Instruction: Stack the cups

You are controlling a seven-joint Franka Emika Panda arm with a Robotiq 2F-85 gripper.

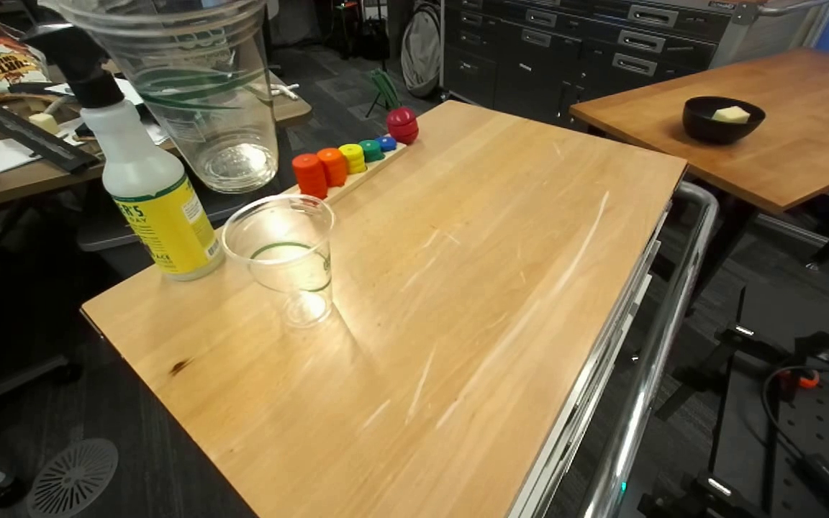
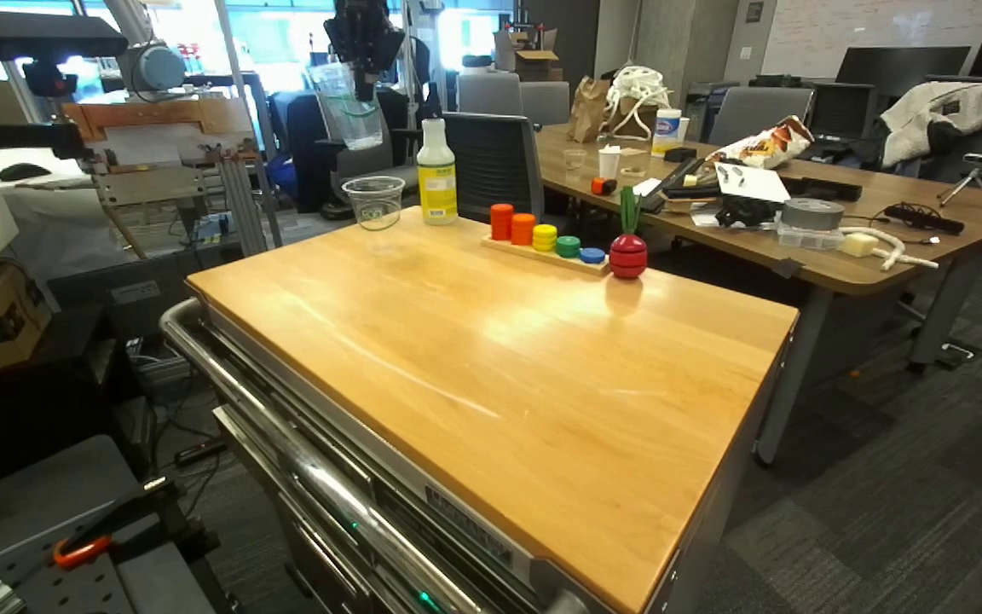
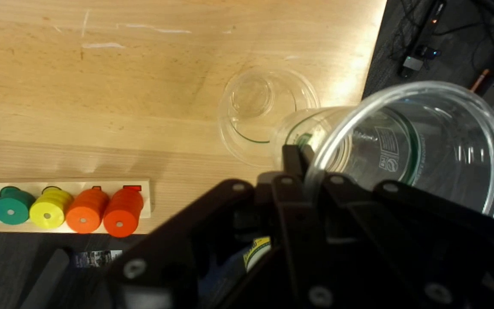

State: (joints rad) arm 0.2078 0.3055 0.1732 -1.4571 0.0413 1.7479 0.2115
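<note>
Evidently, the claw [image 3: 300, 159] pinches 2 nested cups [image 1: 202, 101] by 1 side, upper left in an exterior view — so tilted, they could snag and topple the lone cup [image 1: 281, 260].

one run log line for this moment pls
task: stacking, unfinished | gripper: holding nested cups in the air | single cup: upright on tabletop, apart from held ones

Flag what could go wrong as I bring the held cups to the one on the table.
The gripper pinches the held cups on one side only, so they might swing or slip. The spray bottle stands close to the standing cup and could get bumped. That cup looks like thin plastic, so an off-centre touch on its rim might tip it.
</note>
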